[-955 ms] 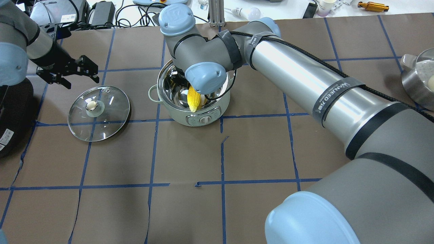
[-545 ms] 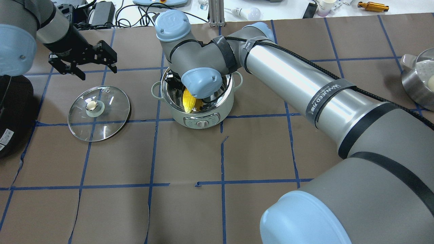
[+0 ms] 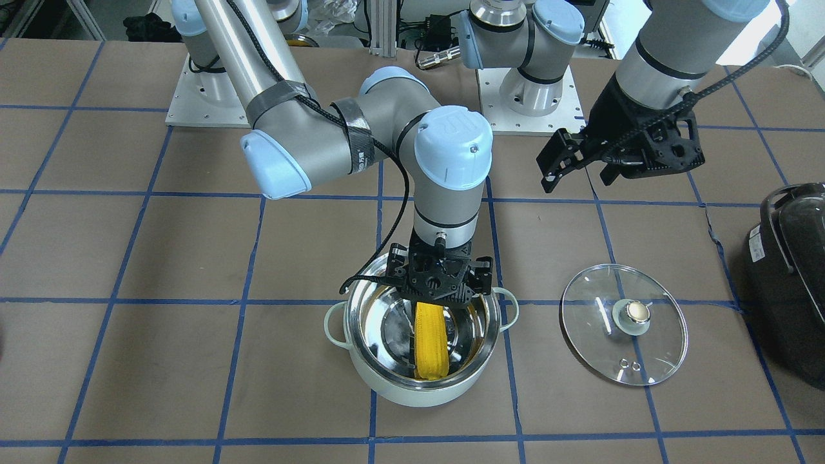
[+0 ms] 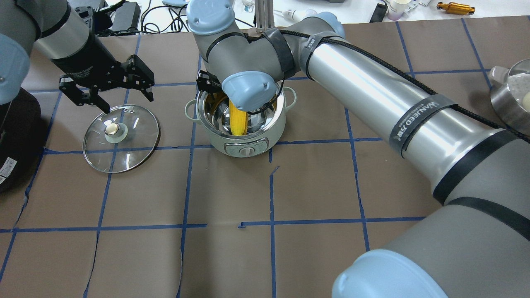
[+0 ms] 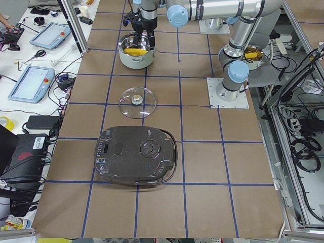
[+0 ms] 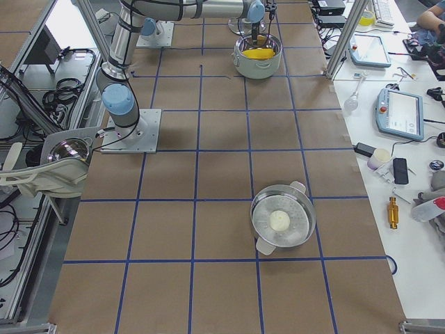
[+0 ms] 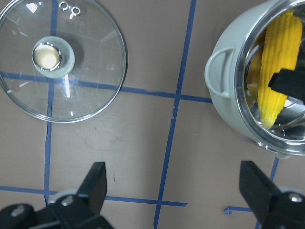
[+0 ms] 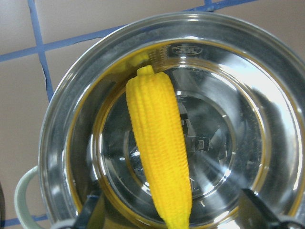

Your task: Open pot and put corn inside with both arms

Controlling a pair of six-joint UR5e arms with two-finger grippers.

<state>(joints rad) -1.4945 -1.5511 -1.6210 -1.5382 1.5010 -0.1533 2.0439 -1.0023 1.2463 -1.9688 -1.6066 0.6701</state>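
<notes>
The pale mint-green pot (image 3: pixel 419 394) stands open at mid-table, and also shows in the overhead view (image 4: pixel 215 140). The yellow corn (image 3: pixel 430 341) lies inside it on the steel bottom (image 8: pixel 159 143). My right gripper (image 3: pixel 441 289) hangs just over the pot's robot-side rim, jaws spread wide on either side of the corn, touching nothing (image 8: pixel 174 214). The glass lid (image 4: pixel 121 138) lies flat on the table to the pot's left, knob up. My left gripper (image 4: pixel 126 101) is open and empty, above the table beyond the lid (image 7: pixel 176 186).
A black appliance (image 5: pixel 135 154) sits at the table's left end, past the lid. A steel pan (image 6: pixel 281 219) holding a white ball stands at the right end. White tables with tablets and tools lie beyond the far edge.
My right gripper has lowered the corn into the pot and opened; the corn now lies along the bottom. My left gripper has moved right, toward the pot, still open.
</notes>
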